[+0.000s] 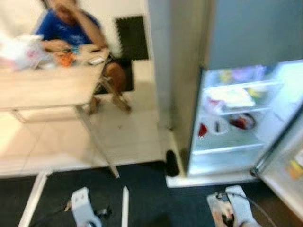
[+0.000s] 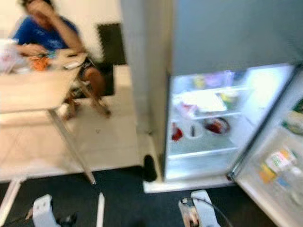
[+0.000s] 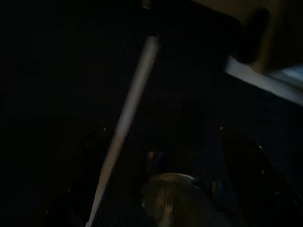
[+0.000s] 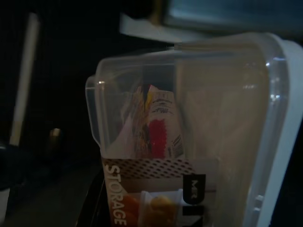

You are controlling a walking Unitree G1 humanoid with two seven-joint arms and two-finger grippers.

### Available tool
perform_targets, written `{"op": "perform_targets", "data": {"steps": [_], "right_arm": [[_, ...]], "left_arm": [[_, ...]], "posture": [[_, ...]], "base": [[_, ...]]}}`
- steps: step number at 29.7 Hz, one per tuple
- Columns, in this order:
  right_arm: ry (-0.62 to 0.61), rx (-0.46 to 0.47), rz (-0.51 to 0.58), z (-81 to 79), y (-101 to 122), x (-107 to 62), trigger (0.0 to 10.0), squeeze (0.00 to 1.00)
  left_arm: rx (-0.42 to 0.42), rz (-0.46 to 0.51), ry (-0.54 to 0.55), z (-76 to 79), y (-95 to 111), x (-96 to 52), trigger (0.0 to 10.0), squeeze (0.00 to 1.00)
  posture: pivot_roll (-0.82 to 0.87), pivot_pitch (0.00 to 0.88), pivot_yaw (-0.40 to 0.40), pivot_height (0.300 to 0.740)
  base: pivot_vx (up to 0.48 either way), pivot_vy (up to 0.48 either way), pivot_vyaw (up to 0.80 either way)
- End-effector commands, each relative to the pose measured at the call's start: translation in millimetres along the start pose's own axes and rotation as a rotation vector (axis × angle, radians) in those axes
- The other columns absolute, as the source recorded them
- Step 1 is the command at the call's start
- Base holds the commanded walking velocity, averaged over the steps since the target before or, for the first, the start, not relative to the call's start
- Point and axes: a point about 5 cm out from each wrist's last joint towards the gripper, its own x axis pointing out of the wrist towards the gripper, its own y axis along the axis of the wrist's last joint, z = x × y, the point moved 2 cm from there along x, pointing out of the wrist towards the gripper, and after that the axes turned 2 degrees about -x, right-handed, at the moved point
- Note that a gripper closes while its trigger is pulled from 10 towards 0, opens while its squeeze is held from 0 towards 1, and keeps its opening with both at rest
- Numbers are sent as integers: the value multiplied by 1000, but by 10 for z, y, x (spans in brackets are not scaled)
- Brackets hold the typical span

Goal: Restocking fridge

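Right pincer (image 4: 156,208) clamped on clear storage box (image 4: 189,137), held low by right arm; open fridge (image 1: 236,123) lies ahead and to the right, shelves lit; left pincer (image 3: 165,189) idle, state unclear.

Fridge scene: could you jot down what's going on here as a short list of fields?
Fridge: door open, lit inside, food on the shelves
Right end effector: low before the fridge, holding a clear storage container with packets inside
Left end effector: low over the dark floor mat
Person: seated at the table
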Motion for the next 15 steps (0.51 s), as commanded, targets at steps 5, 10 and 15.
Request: {"op": "perform_targets", "data": {"steps": [5, 10, 15], "right_arm": [[22, -17, 7, -66, 16, 9, 10000, 0], [7, -20, 17, -57, 31, 10, 10000, 0], [5, 16, 12, -63, 24, 12, 10000, 0]], "left_arm": [[-4, -28, 8, -19, -71, -13, 10000, 0], [-6, -35, 4, -11, -85, -13, 10000, 0], [-21, -37, -6, 2, -92, -12, 10000, 0]], "posture": [[-46, 0, 28, 740], [-48, 0, 30, 740], [-46, 0, 32, 740]], "base": [[0, 0, 758], [0, 0, 758], [0, 0, 0]]}}
